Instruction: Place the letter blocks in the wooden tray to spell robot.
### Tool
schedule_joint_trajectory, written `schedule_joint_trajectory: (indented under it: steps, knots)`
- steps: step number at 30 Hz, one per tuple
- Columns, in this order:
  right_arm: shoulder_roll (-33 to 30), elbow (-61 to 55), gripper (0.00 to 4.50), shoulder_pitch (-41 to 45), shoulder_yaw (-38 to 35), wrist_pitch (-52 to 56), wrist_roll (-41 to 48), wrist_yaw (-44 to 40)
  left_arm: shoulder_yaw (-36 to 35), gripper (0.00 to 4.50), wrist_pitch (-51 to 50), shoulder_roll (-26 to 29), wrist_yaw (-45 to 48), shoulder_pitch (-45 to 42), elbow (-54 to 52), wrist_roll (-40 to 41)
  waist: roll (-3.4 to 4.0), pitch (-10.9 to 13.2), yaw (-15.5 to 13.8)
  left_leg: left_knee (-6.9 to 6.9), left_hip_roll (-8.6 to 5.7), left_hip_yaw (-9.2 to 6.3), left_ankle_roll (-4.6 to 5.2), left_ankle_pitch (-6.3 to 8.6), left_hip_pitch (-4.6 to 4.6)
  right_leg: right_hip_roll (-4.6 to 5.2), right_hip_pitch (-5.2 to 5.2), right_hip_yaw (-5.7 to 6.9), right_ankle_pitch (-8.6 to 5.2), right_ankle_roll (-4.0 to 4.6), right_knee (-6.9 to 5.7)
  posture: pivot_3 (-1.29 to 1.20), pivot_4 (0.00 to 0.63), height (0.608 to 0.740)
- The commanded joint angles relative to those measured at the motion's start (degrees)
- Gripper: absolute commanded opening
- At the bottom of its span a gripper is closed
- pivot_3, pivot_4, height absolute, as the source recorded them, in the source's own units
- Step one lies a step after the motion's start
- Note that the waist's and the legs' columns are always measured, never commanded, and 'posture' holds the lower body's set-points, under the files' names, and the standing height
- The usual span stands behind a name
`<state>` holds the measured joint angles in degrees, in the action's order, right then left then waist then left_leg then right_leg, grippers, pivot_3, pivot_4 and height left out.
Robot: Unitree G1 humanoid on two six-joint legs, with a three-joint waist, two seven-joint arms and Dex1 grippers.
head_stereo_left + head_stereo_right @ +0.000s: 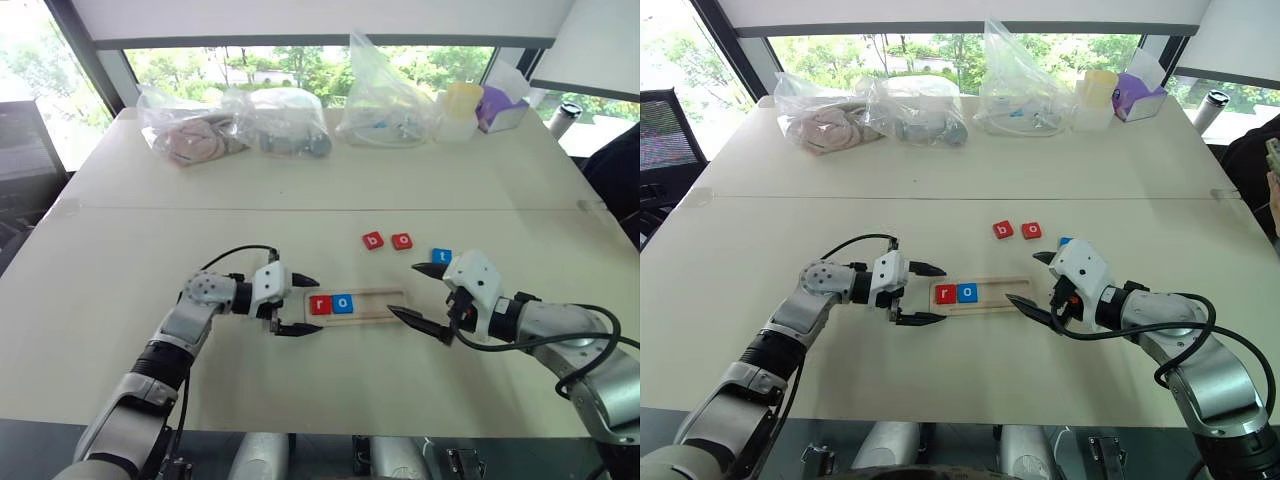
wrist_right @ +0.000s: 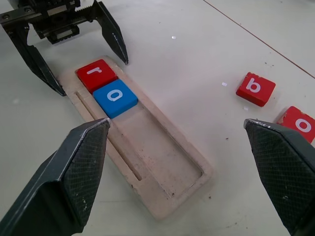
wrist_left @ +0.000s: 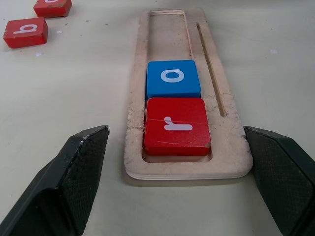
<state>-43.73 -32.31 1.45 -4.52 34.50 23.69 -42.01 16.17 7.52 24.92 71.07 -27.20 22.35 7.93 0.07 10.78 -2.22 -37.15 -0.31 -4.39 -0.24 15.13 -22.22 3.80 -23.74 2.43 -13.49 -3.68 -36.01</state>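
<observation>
Tray [image 1: 388, 312] lies between left end effector [image 1: 300, 305] and right end effector [image 1: 419, 295].

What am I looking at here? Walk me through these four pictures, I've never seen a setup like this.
It's a two-armed robot spelling "robot" with letter blocks. The two wide pictures come from cameras in its head, looking down at a table. The two close pictures come from cameras on its wrists, looking out between each hand's black fingers.

The left hand sits open at one end of the wooden tray; the right hand is open at the other end. Neither holds anything.

In the tray lie a red r block and a blue o block. Out on the table wait a red b block, a red o block and a blue t block. Plastic bags line the far edge.
</observation>
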Motion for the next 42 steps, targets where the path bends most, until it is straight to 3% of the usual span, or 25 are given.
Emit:
schedule_joint_trajectory:
  steps: [1,4,10,13,17,26,33,42]
  knots:
    - [-0.11,-0.68,4.50,1.75,0.52,-0.64,-0.02,-0.40,0.35,4.45,-0.93,2.15,-0.14,1.40,1.47,-2.18,0.00,0.00,0.07,0.00,0.00,0.00,0.00,0.00,0.02,0.00,0.01,0.00,-0.03,0.03,-0.01,0.00,0.150,0.740]
    - [0.12,-0.08,4.50,2.58,1.24,-0.67,0.02,-0.58,-0.63,4.45,-1.13,3.94,-0.09,2.17,0.74,-1.73,0.00,0.00,0.33,0.01,0.05,0.00,0.00,0.00,0.09,-0.06,0.03,-0.01,-0.04,0.04,-0.02,0.00,0.150,0.740]
    - [4.21,4.16,4.50,8.72,5.56,-1.36,-1.19,0.56,-4.74,4.45,-5.92,13.34,1.87,10.49,-7.46,2.19,-0.14,-0.05,3.38,0.28,0.31,0.01,0.10,0.05,0.40,-0.32,0.04,-0.08,-0.05,0.15,-0.16,0.00,0.150,0.740]
    - [6.79,6.68,4.50,12.24,7.61,-0.87,-2.20,1.96,-6.95,4.45,-7.77,15.90,0.60,14.01,-11.12,3.73,-0.14,-0.05,3.44,0.86,0.36,0.10,0.11,0.06,0.92,-0.36,0.17,-0.15,-0.18,0.32,-0.18,0.00,0.150,0.740]
    - [10.93,13.13,4.50,18.57,11.32,1.19,-6.57,6.63,-12.05,4.45,-10.61,18.67,-2.05,18.83,-16.34,6.52,-0.13,-0.06,3.28,0.96,0.70,0.07,0.11,0.05,0.91,-0.68,0.09,-0.16,-0.10,0.65,-0.18,0.00,0.150,0.740]
    - [19.44,22.95,4.50,28.30,18.00,9.05,-13.07,14.14,-20.89,4.45,-20.18,16.20,-11.78,24.27,-31.84,14.78,-0.16,-0.03,2.77,0.96,0.97,0.10,0.04,0.02,0.67,-0.99,-0.25,-0.21,0.05,1.08,-0.19,0.00,0.150,0.740]
    - [28.82,33.79,4.50,36.05,16.64,13.11,-16.65,23.20,-22.89,4.45,-26.97,12.73,-18.53,26.29,-41.34,19.33,-0.16,-0.03,3.27,1.00,1.00,0.30,0.03,0.01,0.67,-1.07,-0.36,-0.38,0.15,1.05,-0.20,0.00,0.150,0.740]
    - [33.77,44.11,4.50,40.43,14.39,13.04,-17.99,26.26,-22.36,4.45,-28.09,11.90,-21.77,27.99,-44.26,18.85,-0.17,-0.03,3.08,1.03,1.05,0.62,0.03,0.01,0.69,-1.15,-0.52,-0.64,0.16,1.06,-0.26,0.00,0.150,0.740]
